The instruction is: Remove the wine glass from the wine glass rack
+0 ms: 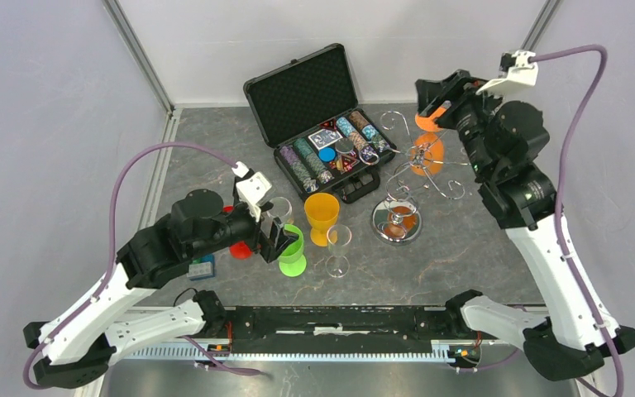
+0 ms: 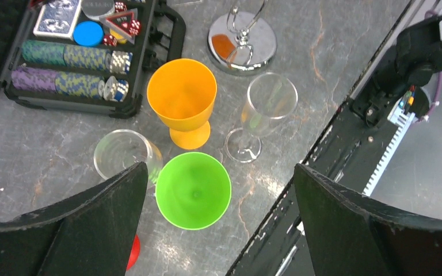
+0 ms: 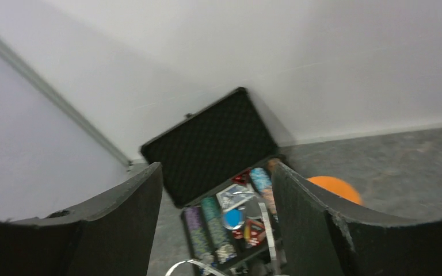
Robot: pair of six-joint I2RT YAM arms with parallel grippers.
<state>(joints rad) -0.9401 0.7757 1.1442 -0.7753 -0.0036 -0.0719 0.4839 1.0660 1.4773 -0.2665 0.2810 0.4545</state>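
Upright chrome rack (image 1: 395, 223) — 1 orange wine glass (image 1: 427, 155) among hooks

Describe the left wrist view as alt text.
The open left gripper hangs over a green cup. Beyond it stand an orange cup, a stemmed glass and another clear glass, then the rack's mirrored base and an open chip case.

- The wine glass rack (image 1: 397, 222) is gleaming chrome, its disc reflecting orange.
- The wine glass (image 1: 427, 155) among its hooks is showing orange.
- The orange goblet (image 2: 182, 95) and the green goblet (image 2: 193, 190) are glowing bright.
- The chip case (image 1: 302, 95) is showing black; the table (image 1: 479, 248) is looking veined grey.
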